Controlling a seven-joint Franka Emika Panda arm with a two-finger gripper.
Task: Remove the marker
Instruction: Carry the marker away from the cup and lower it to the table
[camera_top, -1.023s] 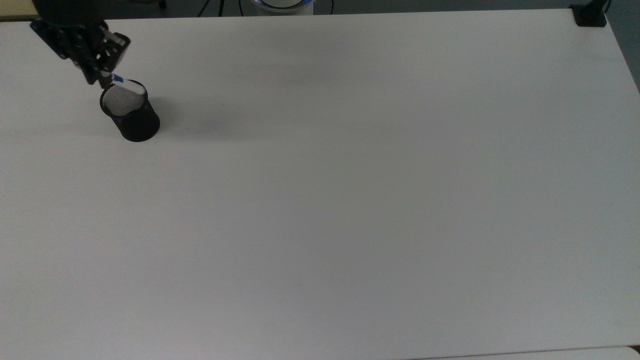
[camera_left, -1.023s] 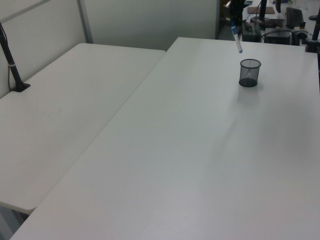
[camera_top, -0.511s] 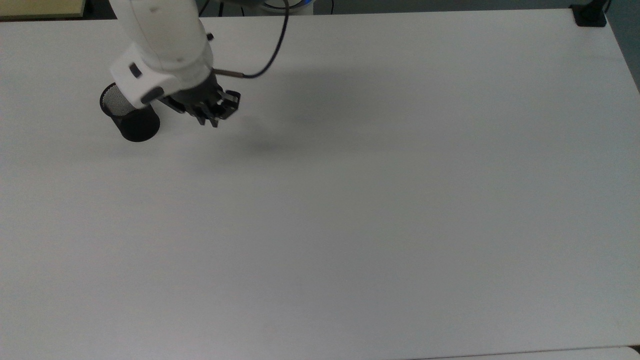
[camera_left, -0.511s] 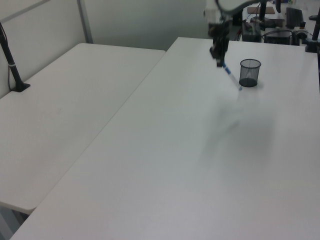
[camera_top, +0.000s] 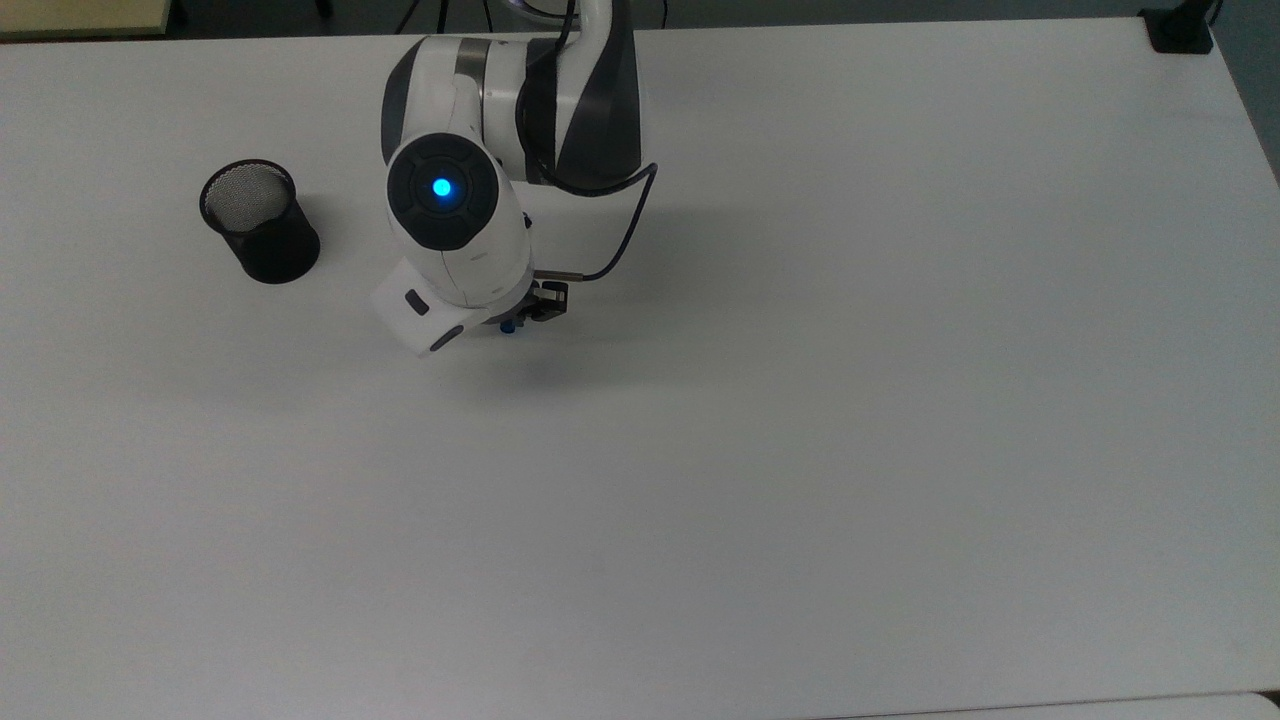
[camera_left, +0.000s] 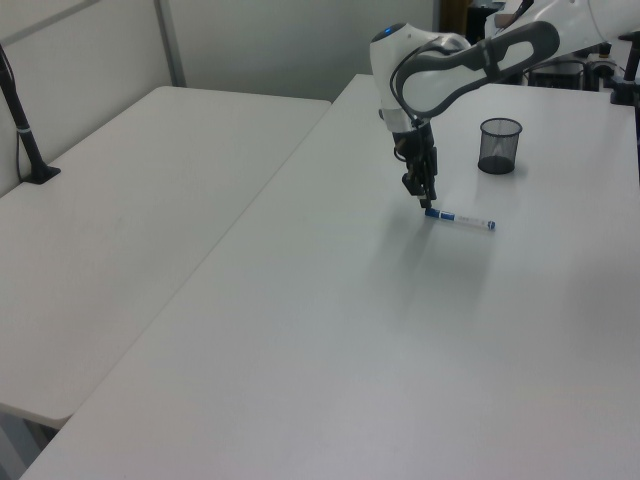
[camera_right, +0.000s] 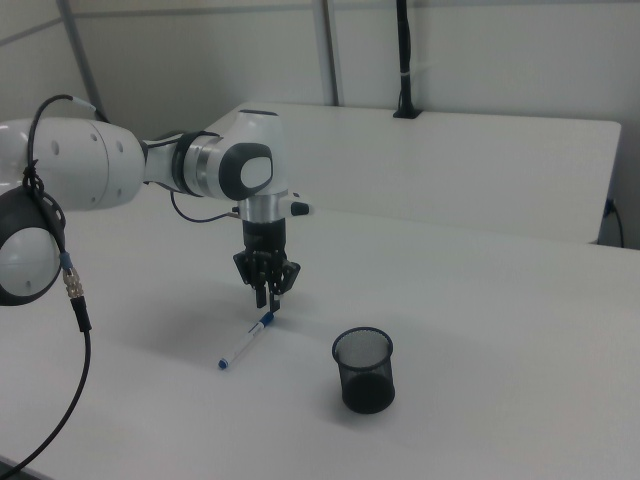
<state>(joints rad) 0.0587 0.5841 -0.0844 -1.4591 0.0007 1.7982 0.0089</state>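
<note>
Frame centre: gripper (camera_right: 272, 297) points down over the blue-capped end of the marker (camera_right: 246, 342), which lies flat on the white table (camera_right: 480, 330). Black mesh cup (camera_right: 364, 370) stands upright, lower right of centre.

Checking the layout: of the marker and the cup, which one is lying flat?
The marker lies flat on the table beneath the gripper; the cup stands upright.
</note>
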